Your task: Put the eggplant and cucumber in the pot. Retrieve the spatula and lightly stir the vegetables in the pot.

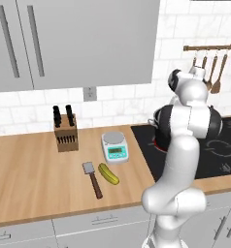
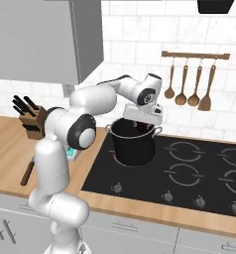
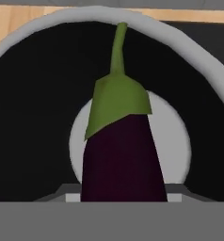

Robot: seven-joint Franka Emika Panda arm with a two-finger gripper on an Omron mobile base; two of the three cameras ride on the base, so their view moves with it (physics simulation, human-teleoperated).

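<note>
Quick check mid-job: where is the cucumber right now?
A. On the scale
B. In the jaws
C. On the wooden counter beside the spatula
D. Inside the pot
C: the cucumber lies on the wooden counter just right of the spatula, in front of the scale.

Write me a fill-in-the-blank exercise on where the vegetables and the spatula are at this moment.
1. The gripper holds the eggplant over the open ____.
2. The cucumber lies on the wooden counter right beside the ____.
3. The pot stands on the black ____.

Missing words: pot; spatula; cooktop
</note>
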